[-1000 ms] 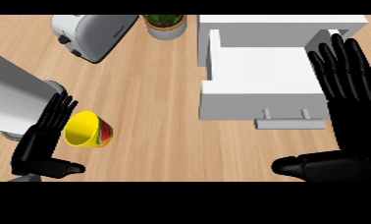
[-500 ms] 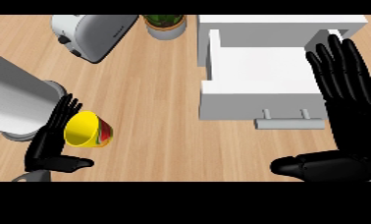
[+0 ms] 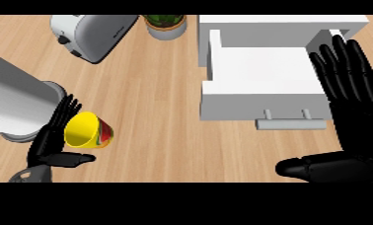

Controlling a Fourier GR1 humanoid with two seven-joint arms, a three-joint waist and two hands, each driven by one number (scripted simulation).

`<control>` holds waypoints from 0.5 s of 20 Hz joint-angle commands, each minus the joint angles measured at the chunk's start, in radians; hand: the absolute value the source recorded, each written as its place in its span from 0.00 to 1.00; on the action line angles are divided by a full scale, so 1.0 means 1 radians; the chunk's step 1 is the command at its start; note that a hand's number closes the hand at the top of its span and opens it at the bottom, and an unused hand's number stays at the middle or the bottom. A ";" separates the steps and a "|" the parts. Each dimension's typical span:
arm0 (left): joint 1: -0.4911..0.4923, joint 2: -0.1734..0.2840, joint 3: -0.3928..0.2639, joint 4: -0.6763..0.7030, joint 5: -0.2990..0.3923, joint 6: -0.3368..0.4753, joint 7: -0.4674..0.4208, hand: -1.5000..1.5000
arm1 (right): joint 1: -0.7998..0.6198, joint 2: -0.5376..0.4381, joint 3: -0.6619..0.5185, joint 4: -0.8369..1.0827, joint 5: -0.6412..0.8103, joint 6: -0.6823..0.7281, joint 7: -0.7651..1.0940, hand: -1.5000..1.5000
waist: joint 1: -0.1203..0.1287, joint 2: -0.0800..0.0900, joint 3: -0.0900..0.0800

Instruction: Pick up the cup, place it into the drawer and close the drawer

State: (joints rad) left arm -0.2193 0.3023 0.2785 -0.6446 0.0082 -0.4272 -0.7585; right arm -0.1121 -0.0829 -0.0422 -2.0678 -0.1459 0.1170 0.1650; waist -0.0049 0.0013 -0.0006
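Wooden counter (image 3: 160, 95) | cup (image 3: 89, 130) standing upright at lower left | left hand (image 3: 53, 142) open, beside the cup, nothing gripped | right hand (image 3: 348, 115) open, resting beside open drawer (image 3: 262, 78), ready for closing.

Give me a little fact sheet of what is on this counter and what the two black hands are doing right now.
cup: yellow cup standing upright on the wooden counter, lower left
left hand: black left hand open beside the cup, fingers straight along its left side
right hand: black right hand open, resting at the right edge
drawer: white drawer pulled open, nothing visible inside, grey handle at its front
other items: silver toaster, potted green plant, grey metal container at left
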 commanded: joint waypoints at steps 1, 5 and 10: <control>-0.037 0.039 0.000 0.113 -0.007 -0.083 -0.110 0.00 | -0.010 -0.022 -0.030 0.042 -0.011 0.029 -0.036 0.00 | 0.000 0.000 0.000; -0.033 -0.001 -0.036 0.088 -0.008 -0.083 -0.097 0.00 | -0.012 0.030 0.045 0.038 0.049 -0.015 -0.029 0.00 | 0.002 0.000 0.000; -0.085 0.019 -0.020 0.198 0.003 -0.117 -0.179 0.00 | -0.026 -0.008 -0.004 -0.010 -0.008 0.003 0.019 0.00 | -0.006 0.002 -0.001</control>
State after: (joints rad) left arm -0.2891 0.3097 0.2559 -0.5162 0.0052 -0.4310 -0.8190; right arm -0.1247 -0.0747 -0.0312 -2.0547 -0.1369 0.1148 0.1581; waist -0.0072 0.0021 -0.0011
